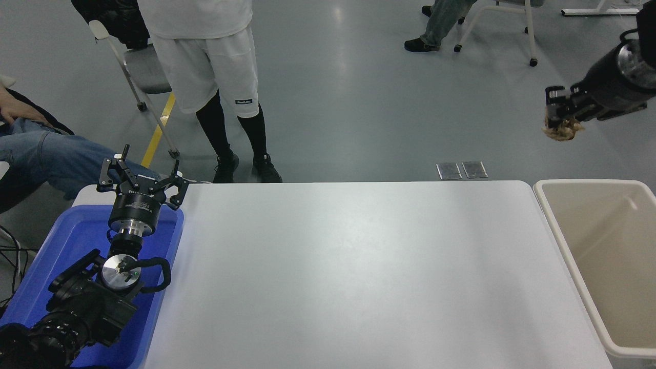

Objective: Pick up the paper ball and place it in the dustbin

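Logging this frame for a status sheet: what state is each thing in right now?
Crumpled tan-beige paper ball: held in the air, off the table.
Right black pincer: shut on the paper ball.
Large cream-beige plastic dustbin: upright, open, nothing seen inside.
Left black pincer: open, parked over the bright blue plastic tray.
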`<state>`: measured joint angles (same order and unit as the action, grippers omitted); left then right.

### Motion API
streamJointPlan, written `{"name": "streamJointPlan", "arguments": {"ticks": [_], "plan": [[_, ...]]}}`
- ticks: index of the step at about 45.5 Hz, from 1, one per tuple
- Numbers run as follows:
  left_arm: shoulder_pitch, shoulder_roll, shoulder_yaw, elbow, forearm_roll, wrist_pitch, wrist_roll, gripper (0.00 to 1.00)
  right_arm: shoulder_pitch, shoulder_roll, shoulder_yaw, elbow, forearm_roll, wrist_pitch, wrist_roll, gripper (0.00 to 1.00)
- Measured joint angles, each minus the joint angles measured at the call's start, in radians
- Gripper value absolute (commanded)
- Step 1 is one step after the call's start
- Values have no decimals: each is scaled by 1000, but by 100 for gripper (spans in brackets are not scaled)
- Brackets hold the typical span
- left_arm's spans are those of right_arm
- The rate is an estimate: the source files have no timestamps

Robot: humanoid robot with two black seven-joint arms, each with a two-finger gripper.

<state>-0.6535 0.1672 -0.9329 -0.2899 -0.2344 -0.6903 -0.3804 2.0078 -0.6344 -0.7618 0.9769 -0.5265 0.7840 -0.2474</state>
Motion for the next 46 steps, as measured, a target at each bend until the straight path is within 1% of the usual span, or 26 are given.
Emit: {"name": "streamJointPlan", "arguments": {"ticks": [12,24,46], "plan": [[0,0,-1,0,0,0,0,99,20,-14,-6,-5,-4,1,-8,0],[0,0,0,0,0,0,0,99,-1,-78,-10,-18,-36,1,-11,0],[0,0,0,0,0,0,0,99,-65,-328,-11,-42,-143,1,-14,0]]}}
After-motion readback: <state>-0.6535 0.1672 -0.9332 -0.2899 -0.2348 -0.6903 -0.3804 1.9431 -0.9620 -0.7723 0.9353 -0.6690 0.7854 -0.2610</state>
